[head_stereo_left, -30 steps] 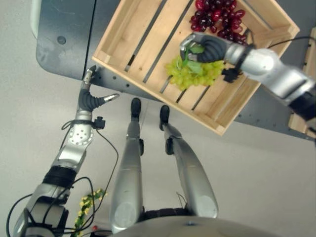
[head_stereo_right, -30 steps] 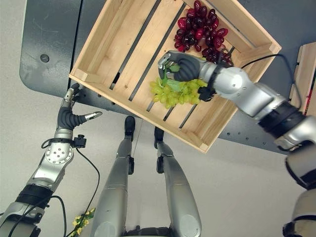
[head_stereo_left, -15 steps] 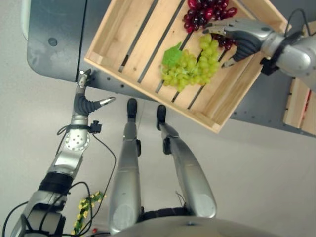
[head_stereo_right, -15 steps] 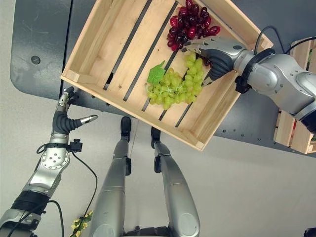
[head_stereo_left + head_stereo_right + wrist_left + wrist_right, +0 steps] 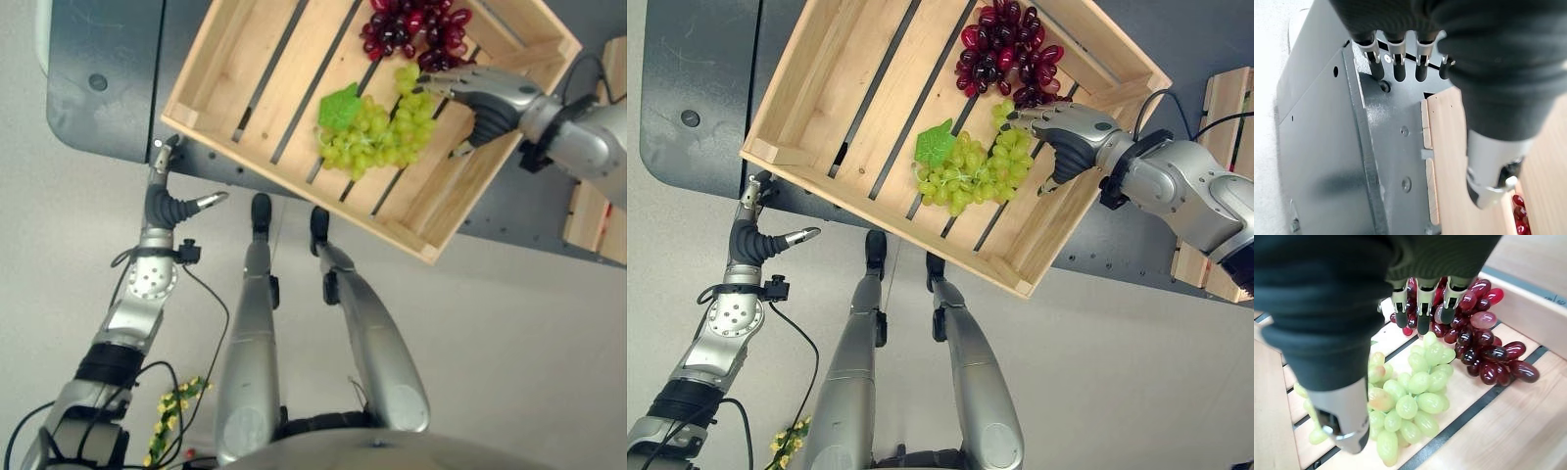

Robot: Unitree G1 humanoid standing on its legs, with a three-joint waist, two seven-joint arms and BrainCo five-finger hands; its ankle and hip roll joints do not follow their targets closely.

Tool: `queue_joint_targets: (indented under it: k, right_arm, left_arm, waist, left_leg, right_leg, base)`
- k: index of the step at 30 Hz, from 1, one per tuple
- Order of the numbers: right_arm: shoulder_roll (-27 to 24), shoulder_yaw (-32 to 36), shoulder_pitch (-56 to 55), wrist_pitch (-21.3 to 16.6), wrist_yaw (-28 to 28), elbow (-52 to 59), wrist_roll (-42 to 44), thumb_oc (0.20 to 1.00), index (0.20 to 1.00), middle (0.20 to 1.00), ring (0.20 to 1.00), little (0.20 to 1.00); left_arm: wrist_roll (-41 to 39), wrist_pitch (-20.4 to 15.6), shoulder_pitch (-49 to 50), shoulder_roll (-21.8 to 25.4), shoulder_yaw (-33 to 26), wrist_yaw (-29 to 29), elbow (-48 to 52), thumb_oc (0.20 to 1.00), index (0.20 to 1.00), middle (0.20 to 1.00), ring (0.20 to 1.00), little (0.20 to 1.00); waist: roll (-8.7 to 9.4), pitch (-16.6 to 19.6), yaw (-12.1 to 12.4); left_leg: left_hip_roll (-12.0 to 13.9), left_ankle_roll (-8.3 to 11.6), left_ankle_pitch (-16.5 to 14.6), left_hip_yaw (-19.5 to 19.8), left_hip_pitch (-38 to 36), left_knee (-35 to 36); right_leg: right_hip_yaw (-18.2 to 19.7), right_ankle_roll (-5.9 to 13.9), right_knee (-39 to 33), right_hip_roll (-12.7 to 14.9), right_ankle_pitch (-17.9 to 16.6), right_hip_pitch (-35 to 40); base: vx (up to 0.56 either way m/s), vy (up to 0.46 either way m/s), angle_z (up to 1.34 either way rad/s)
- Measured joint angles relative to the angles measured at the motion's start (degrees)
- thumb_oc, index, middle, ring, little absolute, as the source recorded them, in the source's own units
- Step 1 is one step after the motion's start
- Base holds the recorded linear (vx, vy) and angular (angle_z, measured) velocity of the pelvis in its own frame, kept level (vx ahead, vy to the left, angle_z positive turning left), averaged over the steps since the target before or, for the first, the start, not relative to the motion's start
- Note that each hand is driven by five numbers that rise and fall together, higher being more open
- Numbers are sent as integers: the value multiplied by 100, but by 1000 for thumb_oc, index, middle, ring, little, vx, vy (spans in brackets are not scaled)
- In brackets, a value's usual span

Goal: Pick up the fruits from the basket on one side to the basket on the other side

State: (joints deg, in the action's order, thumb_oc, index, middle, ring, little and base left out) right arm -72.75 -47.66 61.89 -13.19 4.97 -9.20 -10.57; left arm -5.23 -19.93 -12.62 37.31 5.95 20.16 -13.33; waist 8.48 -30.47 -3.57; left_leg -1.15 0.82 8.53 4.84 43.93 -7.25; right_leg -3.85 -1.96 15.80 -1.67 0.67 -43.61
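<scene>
1. Green grapes (image 5: pixel 972 171) lie on the slatted floor of the wooden crate (image 5: pixel 823 117), a green leaf (image 5: pixel 935 143) at the bunch's end, nothing holding them.
2. Just beside the bunch, the right hand (image 5: pixel 1073 137) hovers over the crate with fingers (image 5: pixel 1422 308) straight and spread and thumb apart, gripping nothing; its fingertips reach over the bunch's far end, where green grapes meet red.
3. Red grapes (image 5: pixel 411 22) lie farther back in the crate's far corner, touching the green bunch's end.
4. Well apart, the left hand (image 5: pixel 168 194) sits near the crate's near corner at the edge of the dark table (image 5: pixel 98 88), fingers straight and relaxed, empty.
5. A second wooden crate (image 5: pixel 1215 176) shows past the right arm.
</scene>
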Motion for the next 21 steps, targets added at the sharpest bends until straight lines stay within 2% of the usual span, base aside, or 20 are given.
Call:
queue_joint_targets:
  k: [4, 8, 10, 12, 16, 21]
  right_arm:
    - [142, -4, -10, 3, 64, -81, -8, 1000, 1000, 1000, 1000, 1000]
    - [850, -174, 50, 8, 89, -475, -129, 1000, 1000, 1000, 1000, 1000]
    - [1032, -286, 118, 10, 70, -635, -238, 1000, 1000, 1000, 1000, 1000]
    - [1123, -302, 167, 32, 60, -775, -314, 1000, 1000, 1000, 1000, 1000]
    - [1225, -380, 494, 74, -39, -940, -461, 1000, 1000, 1000, 1000, 1000]
    - [1317, -408, 646, 107, -92, -1090, -701, 1000, 1000, 1000, 1000, 1000]
  left_arm:
    - [0, 3, 8, 7, 3, 2, 1, 1000, 1000, 1000, 1000, 1000]
    - [0, -9, -9, 17, 12, 10, 12, 1000, 1000, 1000, 1000, 1000]
    - [1, -41, -34, 46, 13, 12, 54, 1000, 1000, 1000, 1000, 1000]
    - [1, -58, -83, 54, 16, 12, 65, 1000, 1000, 1000, 1000, 1000]
    - [-1, -86, -108, 289, -23, 35, 131, 1000, 1000, 1000, 1000, 1000]
    - [0, -116, -124, 350, -53, 126, 207, 1000, 1000, 1000, 1000, 1000]
  waist:
    - [0, 0, 32]
    - [0, 0, 29]
    - [-1, 0, 74]
    - [-1, 0, 146]
    - [-1, 0, 160]
    - [-5, -1, 173]
  left_leg:
    - [1, 0, 0, 3, 1, 2]
    - [3, 1, 0, -1, 28, -3]
    - [2, 1, 1, -3, 96, -12]
    - [2, 2, 1, -3, 149, -14]
    - [-1, 2, 2, 3, 316, -45]
    - [-4, 2, 2, 7, 438, -58]
  right_leg:
    - [-3, 0, -1, 0, 0, -1]
    - [1, 1, 9, -2, 0, -33]
    - [4, 0, 27, -2, 0, -106]
    - [3, 0, 30, -2, 1, -157]
    - [-3, -1, 49, -2, 0, -316]
    - [-5, 0, 65, 0, 2, -441]
  base:
    - [0, 0, 0]
    - [0, 0, 0]
    - [0, 0, 0]
    - [0, 0, 0]
    - [0, 0, 0]
    - [0, 0, 0]
